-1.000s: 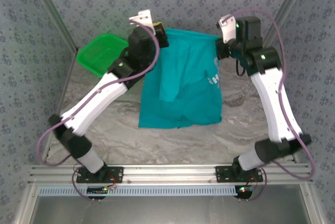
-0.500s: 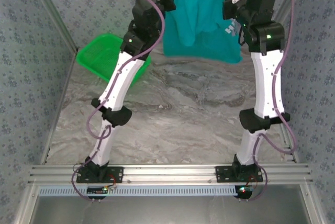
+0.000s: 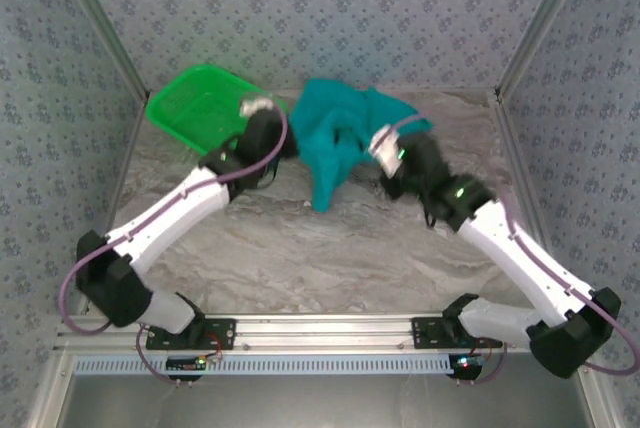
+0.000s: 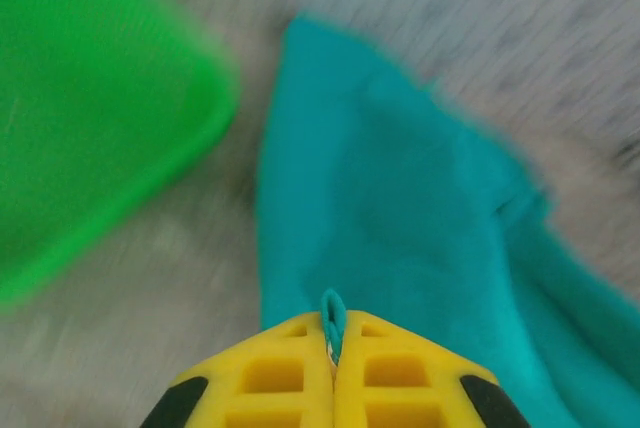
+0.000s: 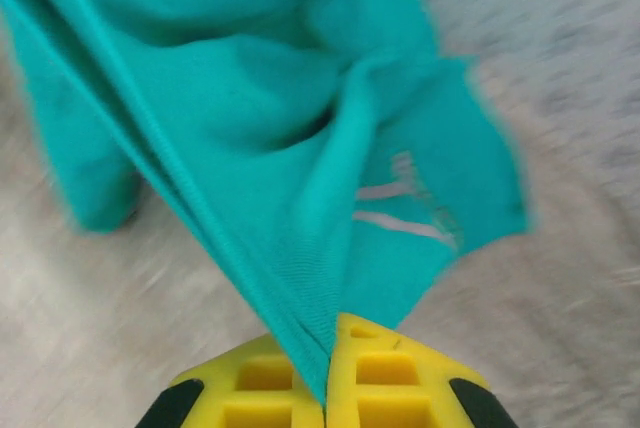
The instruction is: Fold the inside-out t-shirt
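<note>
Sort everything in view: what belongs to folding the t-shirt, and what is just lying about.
Part of the job:
- teal cloth t-shirt, bunched up
- left claw, shut on a fold of it
- right claw, shut on its edge

Lying about:
- bright green plastic mesh basket, left of the shirt in the top view, untouched by either claw

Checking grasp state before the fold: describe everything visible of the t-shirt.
The t-shirt is teal knit cloth, crumpled and held up over the marble-look table at its far side, beside the green basket. Bits of white print show on one fold. The left pincer and right pincer each pinch an edge, shut.
</note>
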Available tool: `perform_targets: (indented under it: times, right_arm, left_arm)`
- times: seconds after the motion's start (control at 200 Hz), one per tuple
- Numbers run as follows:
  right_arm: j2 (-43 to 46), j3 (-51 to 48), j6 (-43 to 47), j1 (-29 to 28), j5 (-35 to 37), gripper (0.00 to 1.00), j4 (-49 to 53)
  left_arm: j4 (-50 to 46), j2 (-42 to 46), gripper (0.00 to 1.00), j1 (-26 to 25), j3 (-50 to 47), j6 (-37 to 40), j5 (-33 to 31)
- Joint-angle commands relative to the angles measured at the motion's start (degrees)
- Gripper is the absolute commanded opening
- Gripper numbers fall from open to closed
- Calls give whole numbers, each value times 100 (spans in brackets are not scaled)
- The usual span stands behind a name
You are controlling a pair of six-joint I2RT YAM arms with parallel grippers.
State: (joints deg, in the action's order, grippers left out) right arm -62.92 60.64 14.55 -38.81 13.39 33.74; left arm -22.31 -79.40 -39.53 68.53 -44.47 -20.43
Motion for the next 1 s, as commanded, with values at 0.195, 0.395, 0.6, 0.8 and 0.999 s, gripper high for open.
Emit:
perform_targets:
  times: [0.195,0.395,0.6,0.8,0.999]
  right_arm:
    - [498,-1655,-1193,-3239,701,38,246]
    - [251,-1134,-542,-2909,148,47,583]
    - [235,-905,-854,-1483,-1083,48,188]
    - [-564,-1069,-3806,-466,-974,47,-317]
    - [-1281,-1354,-4958,-788,-889,48,-307]
  left_arm:
    - [-1034,3990,82,-81,-4355,-4072,17]
    - [-1414,5845,97,3,-4446,-2823,-324]
    - [-1183,3772,100,95,-3120,-977,161]
    - [-562,1164,93,-310,-1963,344,1943]
    - [-569,-161,79,-1389,-1742,220,1888]
